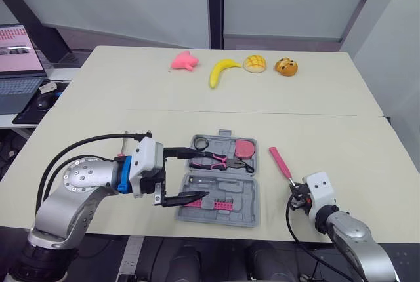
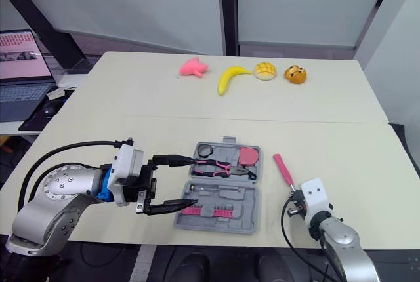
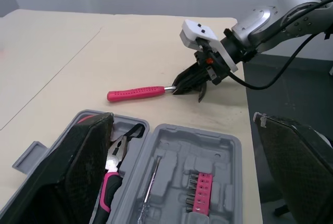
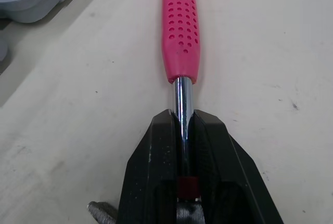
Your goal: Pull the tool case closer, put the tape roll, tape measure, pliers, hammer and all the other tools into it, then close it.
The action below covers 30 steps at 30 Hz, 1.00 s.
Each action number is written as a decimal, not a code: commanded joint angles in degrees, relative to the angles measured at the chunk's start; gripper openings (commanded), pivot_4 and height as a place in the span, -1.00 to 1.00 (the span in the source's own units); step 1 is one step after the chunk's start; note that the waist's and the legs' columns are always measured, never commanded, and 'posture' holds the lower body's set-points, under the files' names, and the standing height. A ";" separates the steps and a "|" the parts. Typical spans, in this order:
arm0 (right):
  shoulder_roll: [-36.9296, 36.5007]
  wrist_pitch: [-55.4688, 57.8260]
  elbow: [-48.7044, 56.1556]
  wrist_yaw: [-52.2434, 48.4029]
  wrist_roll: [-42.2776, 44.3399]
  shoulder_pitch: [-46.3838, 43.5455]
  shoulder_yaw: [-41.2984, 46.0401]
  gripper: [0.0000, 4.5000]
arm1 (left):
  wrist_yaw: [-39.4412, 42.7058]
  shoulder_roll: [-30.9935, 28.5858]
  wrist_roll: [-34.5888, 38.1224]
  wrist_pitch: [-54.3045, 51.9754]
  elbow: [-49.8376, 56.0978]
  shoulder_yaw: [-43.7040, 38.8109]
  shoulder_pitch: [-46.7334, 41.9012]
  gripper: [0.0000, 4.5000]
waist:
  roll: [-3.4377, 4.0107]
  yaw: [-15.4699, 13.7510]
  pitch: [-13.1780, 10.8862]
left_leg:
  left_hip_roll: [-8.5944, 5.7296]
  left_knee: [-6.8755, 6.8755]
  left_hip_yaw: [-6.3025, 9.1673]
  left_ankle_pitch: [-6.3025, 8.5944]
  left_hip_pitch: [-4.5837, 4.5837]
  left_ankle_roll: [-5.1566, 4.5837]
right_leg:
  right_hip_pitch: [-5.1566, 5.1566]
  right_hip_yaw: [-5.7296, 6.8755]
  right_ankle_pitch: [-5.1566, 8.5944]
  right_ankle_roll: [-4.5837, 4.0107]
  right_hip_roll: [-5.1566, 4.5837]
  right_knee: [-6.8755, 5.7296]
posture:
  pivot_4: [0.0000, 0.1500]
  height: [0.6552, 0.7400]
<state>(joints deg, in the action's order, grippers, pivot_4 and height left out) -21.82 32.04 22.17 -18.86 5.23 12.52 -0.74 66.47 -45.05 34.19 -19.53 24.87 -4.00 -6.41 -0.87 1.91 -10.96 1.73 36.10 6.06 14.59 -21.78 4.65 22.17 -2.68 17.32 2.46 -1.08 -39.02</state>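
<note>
The grey tool case [image 1: 246, 198] lies open near the table's front edge. Its far half holds pink-handled pliers [image 1: 220, 161], a pink tape measure [image 1: 245, 147] and a ring-shaped tape roll [image 1: 200, 142]. A pink bit holder [image 1: 214, 204] sits in the near half. My left gripper [image 1: 201, 174] is open, one finger over each half at the case's left end. To the right of the case the hammer [image 1: 281, 162] lies on the table, pink handle pointing away. My right gripper [image 4: 182, 122] is shut on its steel shaft [image 4: 183, 96], just below the handle.
Along the table's far edge lie a pink toy [image 1: 184, 61], a banana [image 1: 222, 71], a bun [image 1: 254, 63] and an orange toy [image 1: 285, 67]. A laptop [image 1: 16, 65] sits on a side desk to the left. The table's front edge runs just in front of the case.
</note>
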 commanded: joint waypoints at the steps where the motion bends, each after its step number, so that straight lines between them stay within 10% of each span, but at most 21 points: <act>1: -5.73 -2.28 5.59 -4.10 -1.02 -0.70 1.08 -0.90 | 0.70 -2.33 0.56 0.45 0.49 -4.02 2.52 1.00 | 0.03 0.13 -0.02 | 0.00 0.00 -0.01 0.00 -0.01 0.00 | 0.01 0.00 0.00 0.00 0.00 0.00 | 1.00 1.00; 14: -33.59 9.21 15.25 -29.01 3.38 -20.32 -6.23 -0.90 | 4.56 -8.34 -3.64 5.70 -4.87 -13.52 13.62 1.00 | 0.02 0.05 -0.02 | 0.00 0.06 -0.02 0.00 -0.01 -0.01 | 0.00 0.02 -0.01 0.05 -0.02 0.03 | 1.00 1.00; 30: -20.90 15.40 9.93 -33.75 -2.92 -41.10 -32.29 -0.90 | 7.76 -9.47 -8.51 13.16 -7.77 -15.96 22.02 1.00 | 0.01 0.03 -0.04 | 0.02 0.02 0.03 0.00 -0.09 -0.01 | 0.09 0.11 -0.01 -0.04 -0.03 0.01 | 1.00 1.00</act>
<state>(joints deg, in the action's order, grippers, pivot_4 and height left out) -43.46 47.11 30.99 -52.84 3.23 -27.23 -32.64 74.33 -54.61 25.82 -7.27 16.95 -17.97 15.13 -0.85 1.94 -10.99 1.74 36.12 6.08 14.59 -21.88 4.65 22.25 -2.58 17.31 2.42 -1.12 -39.01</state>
